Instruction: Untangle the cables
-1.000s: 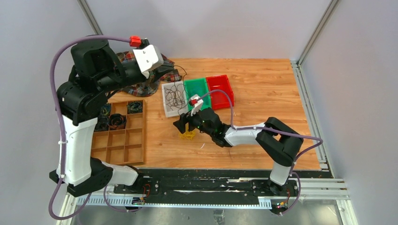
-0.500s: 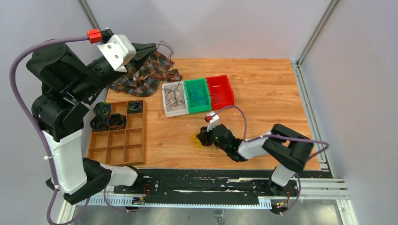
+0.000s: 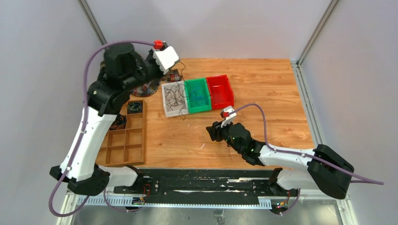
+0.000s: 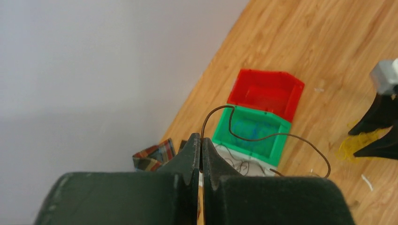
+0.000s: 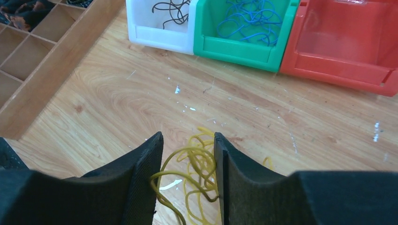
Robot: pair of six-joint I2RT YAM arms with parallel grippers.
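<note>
While cables (image 5: 199, 151) sprawl, green bin (image 5: 234, 50) beyond

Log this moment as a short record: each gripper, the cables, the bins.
left gripper: shut on a thin dark cable, held in the air
right gripper: jaws apart, straddling the yellow cables above the table
white bin: black strands
green bin: blue strands
red bin: nothing visible inside
</note>
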